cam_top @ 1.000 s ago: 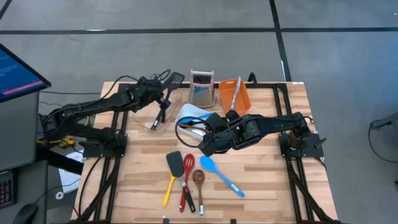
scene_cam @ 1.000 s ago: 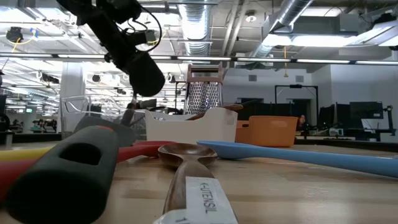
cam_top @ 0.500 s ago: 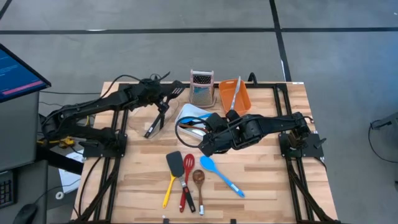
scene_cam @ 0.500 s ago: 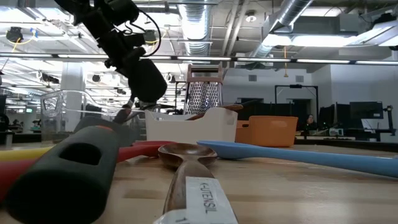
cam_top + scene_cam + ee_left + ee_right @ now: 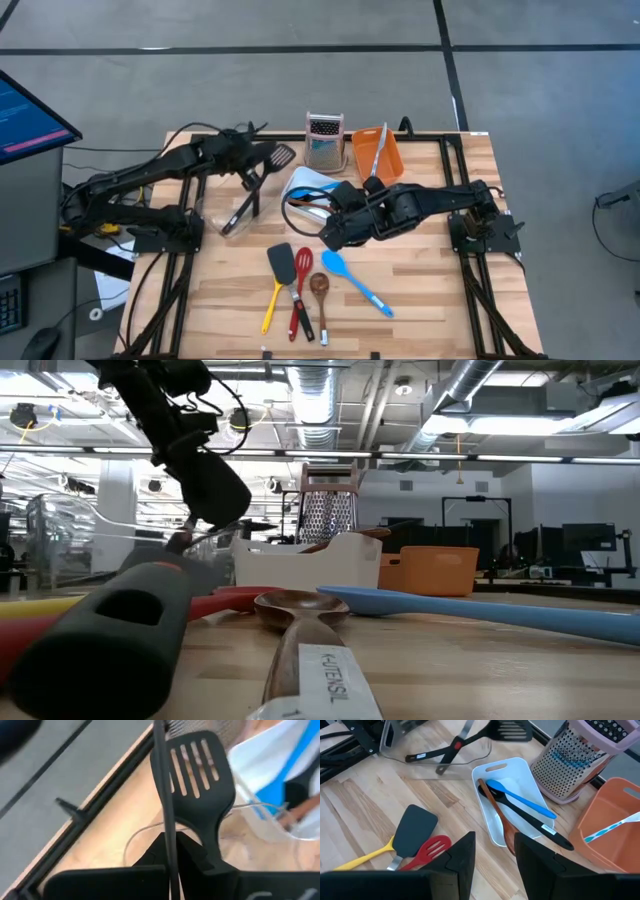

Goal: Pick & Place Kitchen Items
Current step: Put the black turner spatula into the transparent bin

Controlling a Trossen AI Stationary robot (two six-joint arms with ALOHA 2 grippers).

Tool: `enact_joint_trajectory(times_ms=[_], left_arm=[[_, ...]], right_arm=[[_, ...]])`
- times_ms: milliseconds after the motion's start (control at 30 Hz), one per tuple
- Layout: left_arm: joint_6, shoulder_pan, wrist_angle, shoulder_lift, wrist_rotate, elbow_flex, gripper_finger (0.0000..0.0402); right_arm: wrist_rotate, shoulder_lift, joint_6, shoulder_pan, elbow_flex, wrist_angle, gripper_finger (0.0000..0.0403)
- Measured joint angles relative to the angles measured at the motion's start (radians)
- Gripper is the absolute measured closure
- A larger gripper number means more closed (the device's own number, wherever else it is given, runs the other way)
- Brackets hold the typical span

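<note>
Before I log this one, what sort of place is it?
Likely a robotics lab in an open industrial hall: exposed ceiling ducts, a wooden table on bare concrete floor, and a monitor beside it.

Black slotted turner [image 5: 200,780]; white tub [image 5: 512,802] with a blue spoon [image 5: 520,797], a black utensil [image 5: 530,822] and a brown wooden one [image 5: 502,822]; orange tub [image 5: 380,150]; steel grater [image 5: 572,762] with a pink top; yellow-handled utensil under a black spatula [image 5: 275,280]; red spatula [image 5: 300,290]; pale wood-grain table [image 5: 430,290]
</note>
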Motion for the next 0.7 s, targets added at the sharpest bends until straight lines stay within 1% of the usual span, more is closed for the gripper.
enact_joint_trajectory(times_ms=[100, 333, 533, 700], left_arm=[[-0.004, 0.000, -0.003, 0.002, 0.032, 0.001, 0.0401], [-0.018, 0.000, -0.007, 0.002, 0.010, 0.000, 0.0399], [-0.021, 0.000, -0.010, 0.004, 0.007, -0.003, 0.0390], [-0.022, 0.000, 0.000, 0.004, 0.007, -0.004, 0.0399]], right_arm=[[0.001, 0.000, 0.000, -0.007, 0.000, 0.000, 0.0274], [0.000, 0.000, 0.000, -0.015, 0.000, 0.000, 0.0274], [0.000, 0.000, 0.000, -0.014, 0.000, 0.000, 0.0274], [0.000, 0.000, 0.000, -0.015, 0.000, 0.000, 0.0274]])
